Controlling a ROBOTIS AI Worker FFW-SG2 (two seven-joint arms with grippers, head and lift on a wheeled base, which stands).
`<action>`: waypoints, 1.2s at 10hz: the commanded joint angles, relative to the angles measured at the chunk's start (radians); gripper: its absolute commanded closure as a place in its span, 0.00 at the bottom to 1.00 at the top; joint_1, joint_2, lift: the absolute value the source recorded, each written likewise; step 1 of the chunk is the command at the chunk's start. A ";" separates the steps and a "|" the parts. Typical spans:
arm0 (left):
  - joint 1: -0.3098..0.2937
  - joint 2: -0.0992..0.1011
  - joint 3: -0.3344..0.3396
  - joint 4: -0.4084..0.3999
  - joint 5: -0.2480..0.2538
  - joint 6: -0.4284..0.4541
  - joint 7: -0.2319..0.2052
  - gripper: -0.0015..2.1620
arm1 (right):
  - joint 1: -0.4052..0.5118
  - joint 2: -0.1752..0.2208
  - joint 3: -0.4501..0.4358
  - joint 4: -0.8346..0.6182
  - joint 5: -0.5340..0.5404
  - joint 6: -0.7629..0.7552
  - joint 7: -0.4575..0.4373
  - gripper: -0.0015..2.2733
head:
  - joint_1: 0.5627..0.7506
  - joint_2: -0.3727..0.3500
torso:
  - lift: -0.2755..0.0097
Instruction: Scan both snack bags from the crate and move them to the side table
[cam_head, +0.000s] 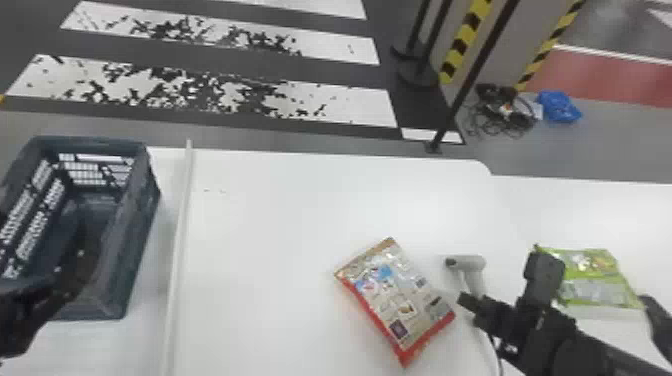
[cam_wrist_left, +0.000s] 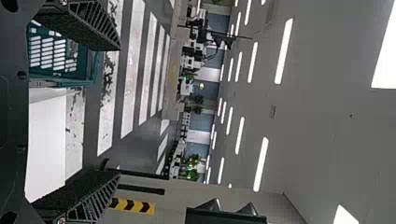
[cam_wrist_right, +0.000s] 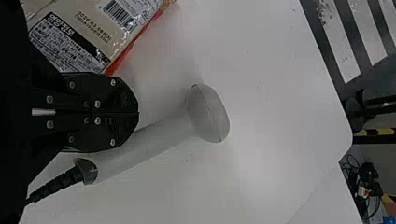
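Note:
In the head view my left gripper (cam_head: 80, 265) is over the dark crate (cam_head: 140, 225) at the left; in the left wrist view the left gripper (cam_wrist_left: 117, 109) has its fingers wide apart. My right gripper (cam_head: 468, 301) is just right of the red-edged snack bag (cam_head: 400, 300), by the grey scanner (cam_head: 465, 263). The right wrist view has the right gripper (cam_wrist_right: 138, 113) shut, beside the handle of the scanner (cam_wrist_right: 207, 113) lying on the table; nothing is held. The red-edged bag (cam_wrist_right: 84, 32) lies flat. The green snack bag (cam_head: 595, 290) lies at the right, partly behind the right arm.
A white table (cam_head: 270, 225) spans the middle, with a raised pale strip (cam_head: 180, 225) between crate and bags. The scanner's cable (cam_wrist_right: 51, 186) trails toward the robot. Beyond the table's far edge stand black posts (cam_head: 467, 95).

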 joint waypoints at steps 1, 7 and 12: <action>-0.002 -0.001 0.000 0.000 0.000 0.000 -0.002 0.02 | 0.002 0.000 0.002 0.003 0.000 -0.002 -0.001 0.99 | 0.70 0.23 | 0.86; -0.003 -0.001 0.000 0.002 0.001 0.000 -0.002 0.02 | 0.023 0.008 0.032 0.011 0.002 -0.017 -0.001 0.99 | 0.70 0.25 | 0.86; -0.002 -0.001 -0.005 0.003 0.005 -0.003 -0.002 0.02 | 0.129 0.018 0.034 -0.066 -0.034 -0.008 -0.001 0.99 | 0.70 0.27 | 0.86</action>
